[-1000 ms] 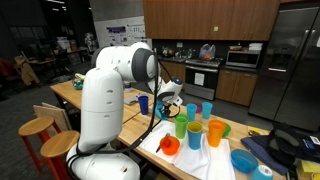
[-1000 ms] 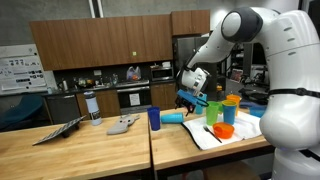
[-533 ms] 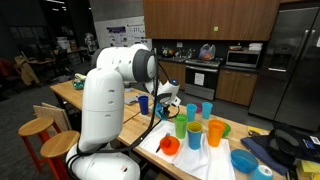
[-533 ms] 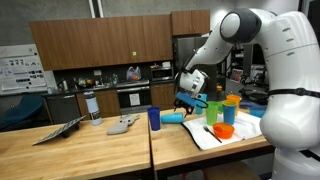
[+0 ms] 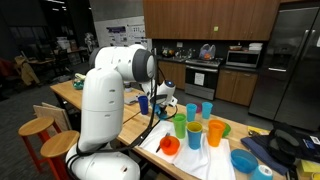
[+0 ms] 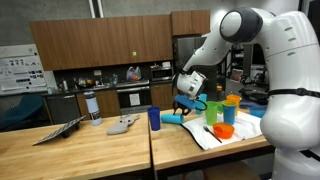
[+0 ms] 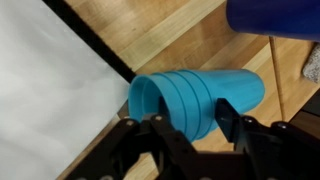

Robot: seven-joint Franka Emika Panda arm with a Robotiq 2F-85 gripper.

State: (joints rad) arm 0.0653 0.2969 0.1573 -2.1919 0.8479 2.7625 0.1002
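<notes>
Under gripper (image 7: 197, 120), blue cup (image 7: 205, 88) partly hidden

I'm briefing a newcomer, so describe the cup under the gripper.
On the wooden table, look off the edge of the white cloth. The light-blue ribbed cup lies on its side, mouth toward the cloth; the dark-blue cup beside it stands upright.

Tipped cup (image 7: 200, 95) on table (image 7: 160, 30), cloth (image 7: 50, 90) just beside

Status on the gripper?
Gripper low over light blue plastic cup, lying sideways on wooden table. Grip unclear. Dark blue plastic cup close by.
</notes>
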